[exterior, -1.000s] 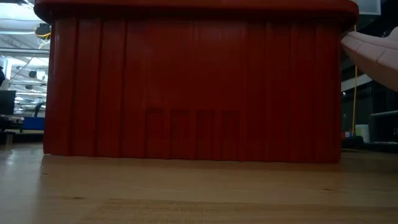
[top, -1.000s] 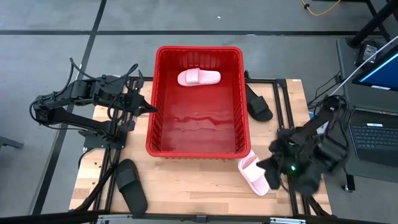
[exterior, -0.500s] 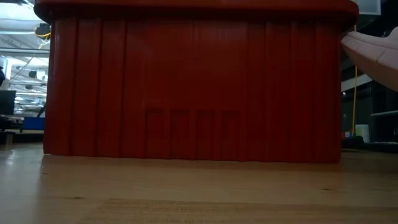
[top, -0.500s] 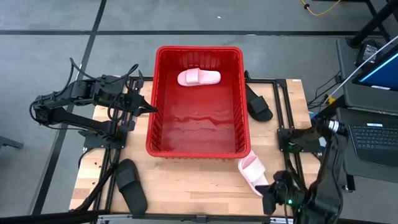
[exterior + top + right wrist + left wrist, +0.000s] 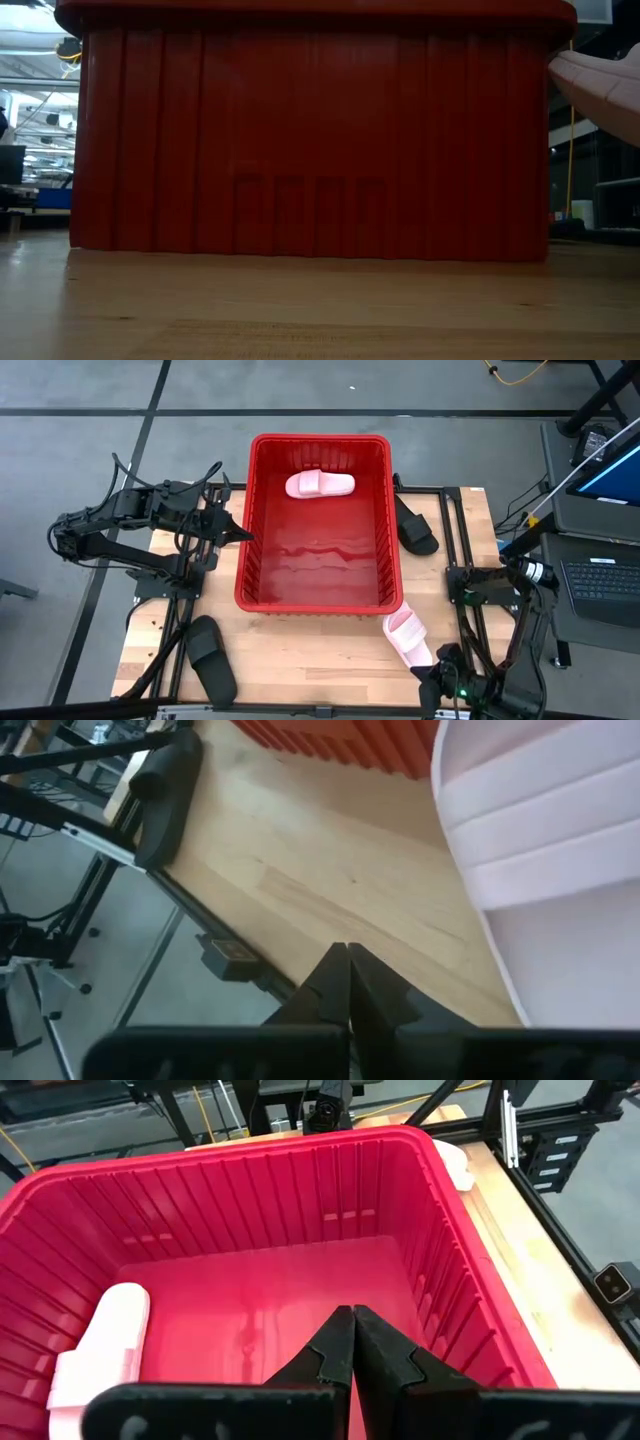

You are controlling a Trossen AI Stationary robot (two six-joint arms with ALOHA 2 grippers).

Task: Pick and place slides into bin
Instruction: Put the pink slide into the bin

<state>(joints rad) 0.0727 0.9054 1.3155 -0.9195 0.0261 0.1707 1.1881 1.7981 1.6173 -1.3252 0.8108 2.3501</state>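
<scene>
Though beside bin (image 5: 318,530), pink slide (image 5: 407,639)

One red bin (image 5: 318,525) stands on one table (image 5: 300,650). There are four slides: two pink and two black. One pink slide (image 5: 320,484) lies inside the bin, and the other pink slide (image 5: 407,639) is outside it. One black slide (image 5: 414,527) and another black slide (image 5: 211,657) lie on the table. Two arms show, each with one claw.
</scene>
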